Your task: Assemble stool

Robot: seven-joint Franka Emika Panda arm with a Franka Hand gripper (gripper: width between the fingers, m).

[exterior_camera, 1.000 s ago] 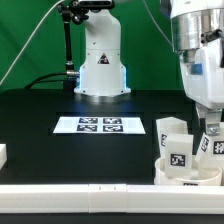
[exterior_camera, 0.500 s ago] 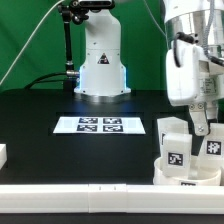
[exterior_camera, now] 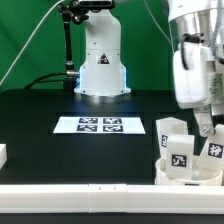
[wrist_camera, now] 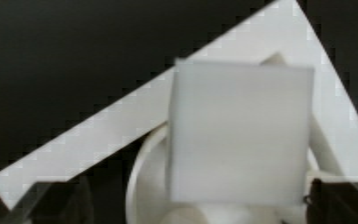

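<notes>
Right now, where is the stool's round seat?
The seat lies at the exterior view's lower right, against the white border rail, with tagged legs standing on it under the gripper.

End effector (exterior_camera: 207,128): fingertips hidden behind leg (exterior_camera: 212,147). Seat (exterior_camera: 186,176): cut by exterior view's right edge. Tags: illegible.

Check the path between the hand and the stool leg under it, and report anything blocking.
Nothing visible blocks it. In the wrist view the leg stands straight ahead between the fingers, with no other part across it. In the exterior view the hand is already down at the legs on the seat.
</notes>
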